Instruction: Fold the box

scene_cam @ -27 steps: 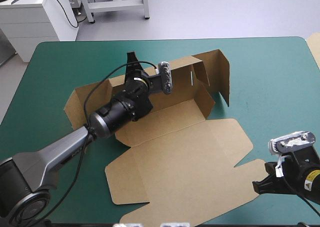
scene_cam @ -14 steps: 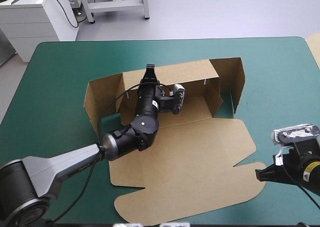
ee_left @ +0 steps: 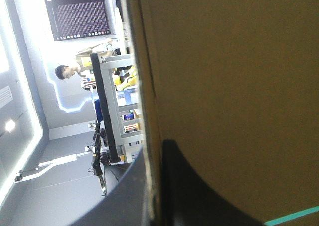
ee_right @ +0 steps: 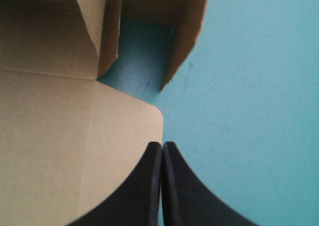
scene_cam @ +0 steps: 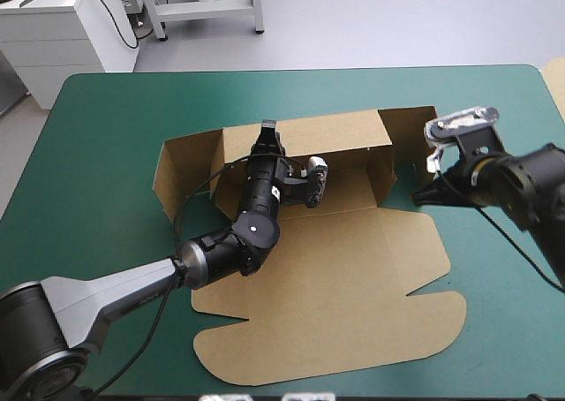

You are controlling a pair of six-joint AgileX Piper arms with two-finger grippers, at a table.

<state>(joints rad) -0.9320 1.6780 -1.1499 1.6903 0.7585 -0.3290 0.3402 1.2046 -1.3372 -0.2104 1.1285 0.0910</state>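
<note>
High view is showing the box (scene_cam: pixel 335 268) sitting mid-table on the teal-green cover (scene_cam: pixel 106 127), back wall standing, lid lying flat. The left wrist view is showing the left gripper (scene_cam: pixel 267 134) pinching that wall, board sandwiched in its grip. The right gripper (ee_right: pixel 162 146) is moving pressed together right by the lid's rounded corner, end flaps ahead.

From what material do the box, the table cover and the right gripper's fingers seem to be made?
The box: brown cardboard, matte, with creased fold lines and raw cut edges. The teal-green cover: a smooth, dull sheet, perhaps rubber or vinyl, with faint scuffs showing. The right gripper has black fingers, smooth and fairly matte, probably plastic or rubber; I cannot tell which.
</note>
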